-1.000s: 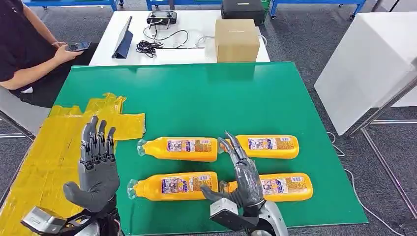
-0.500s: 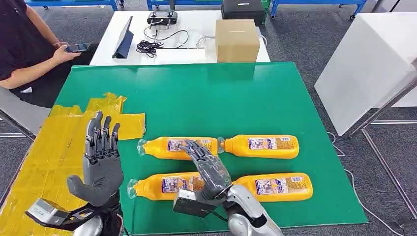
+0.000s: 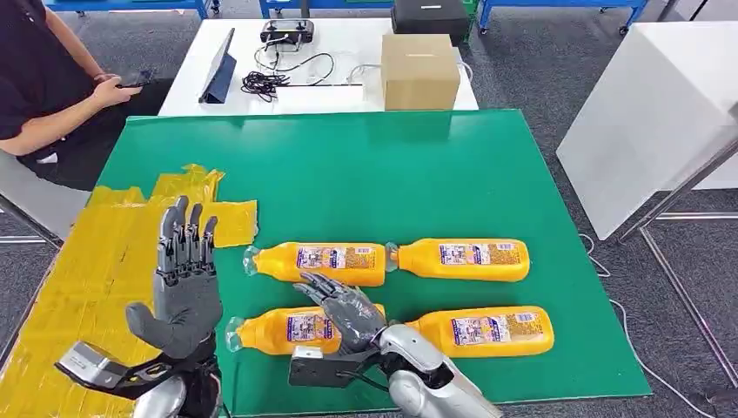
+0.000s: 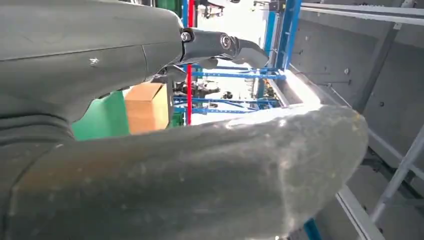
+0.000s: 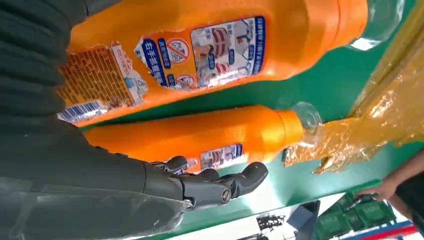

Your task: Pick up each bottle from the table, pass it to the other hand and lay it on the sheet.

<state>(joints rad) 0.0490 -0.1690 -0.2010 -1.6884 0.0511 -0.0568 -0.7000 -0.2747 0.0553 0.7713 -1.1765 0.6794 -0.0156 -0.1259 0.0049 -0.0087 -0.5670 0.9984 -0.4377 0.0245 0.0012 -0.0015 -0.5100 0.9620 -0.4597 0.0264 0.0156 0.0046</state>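
Step in hand: pick-up of the near-left bottle (image 3: 300, 329) from the green table (image 3: 418, 174). The body is best wrapped at its middle, fingers under the far side, before lifting.
Right hand (image 3: 341, 306): fingers spread, nothing held, lying over that bottle; contact cannot be told.
Left hand (image 3: 184, 280): raised, fingers apart, empty, beside the yellow sheet (image 3: 87, 270).
Three other bottles lie nearby.
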